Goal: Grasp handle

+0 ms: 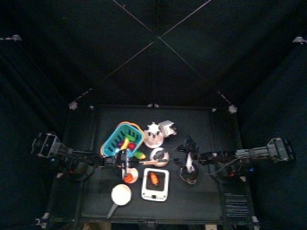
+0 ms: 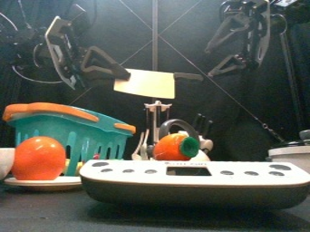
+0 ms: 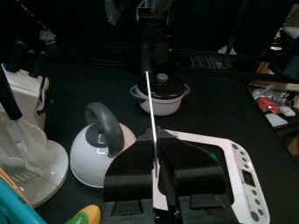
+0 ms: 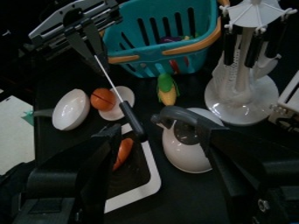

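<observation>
Blk curtains point(image 1: 72, 54), blk table point(image 1: 192, 207)

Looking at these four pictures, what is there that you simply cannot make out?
- Kettle body: front view, only part shows behind the orange fruit and the white scale.
- Teal basket's contents: front view, its wall hides them.
- Left claw: its wrist view shows a thin blade edge-on between the jaws; what the blade belongs to is unclear.
- Top view: items too small to identify.

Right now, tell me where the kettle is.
In the top view the kettle sits near the table's middle, between the teal basket on the left and the utensil stand behind it. The right pincer hovers to the right of it.
</observation>
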You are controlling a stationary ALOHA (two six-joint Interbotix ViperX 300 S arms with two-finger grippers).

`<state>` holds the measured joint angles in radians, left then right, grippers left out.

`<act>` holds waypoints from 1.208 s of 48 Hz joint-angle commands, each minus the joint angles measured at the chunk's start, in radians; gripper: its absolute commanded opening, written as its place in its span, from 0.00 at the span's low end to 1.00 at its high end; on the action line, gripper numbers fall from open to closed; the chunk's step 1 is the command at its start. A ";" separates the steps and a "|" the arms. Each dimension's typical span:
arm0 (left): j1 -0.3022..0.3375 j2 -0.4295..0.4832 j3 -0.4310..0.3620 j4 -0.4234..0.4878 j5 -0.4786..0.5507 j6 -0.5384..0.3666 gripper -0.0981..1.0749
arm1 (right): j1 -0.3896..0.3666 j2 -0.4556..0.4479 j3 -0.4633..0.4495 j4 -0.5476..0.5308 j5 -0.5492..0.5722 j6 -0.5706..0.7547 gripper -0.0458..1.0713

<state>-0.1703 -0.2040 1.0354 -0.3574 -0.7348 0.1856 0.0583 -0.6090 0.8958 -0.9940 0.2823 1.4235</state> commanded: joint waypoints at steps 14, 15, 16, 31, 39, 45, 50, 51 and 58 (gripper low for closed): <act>-0.006 0.002 -0.041 0.002 -0.003 -0.003 0.40 | 0.052 0.037 -0.009 -0.163 -0.046 -0.002 0.91; -0.006 0.003 -0.044 0.002 -0.002 -0.005 0.40 | 0.055 0.041 -0.009 -0.176 -0.044 -0.002 0.91; -0.006 0.005 -0.046 0.002 0.000 -0.003 0.40 | 0.055 0.044 -0.009 -0.189 -0.044 -0.002 0.91; -0.028 0.040 -0.067 0.000 0.003 -0.006 0.40 | 0.057 0.098 -0.020 -0.255 -0.075 -0.003 0.91; -0.038 0.057 -0.091 -0.005 0.002 -0.005 0.40 | 0.058 0.144 -0.032 -0.279 -0.083 -0.003 0.91; -0.040 0.071 -0.094 -0.003 0.002 -0.003 0.40 | 0.058 0.179 -0.048 -0.293 -0.092 -0.003 0.91; -0.037 0.071 -0.091 -0.003 0.002 -0.002 0.40 | 0.064 0.202 -0.057 -0.293 -0.100 -0.003 0.91; -0.037 0.071 -0.091 -0.003 0.003 -0.002 0.40 | 0.066 0.206 -0.058 -0.293 -0.103 -0.002 0.91; -0.035 0.071 -0.086 -0.002 0.002 0.000 0.40 | 0.074 0.229 -0.060 -0.291 -0.123 -0.002 0.87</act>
<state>-0.2071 -0.1304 0.9649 -0.3620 -0.7286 0.1841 0.1273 -0.3789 0.8575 -1.2839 0.1718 1.4220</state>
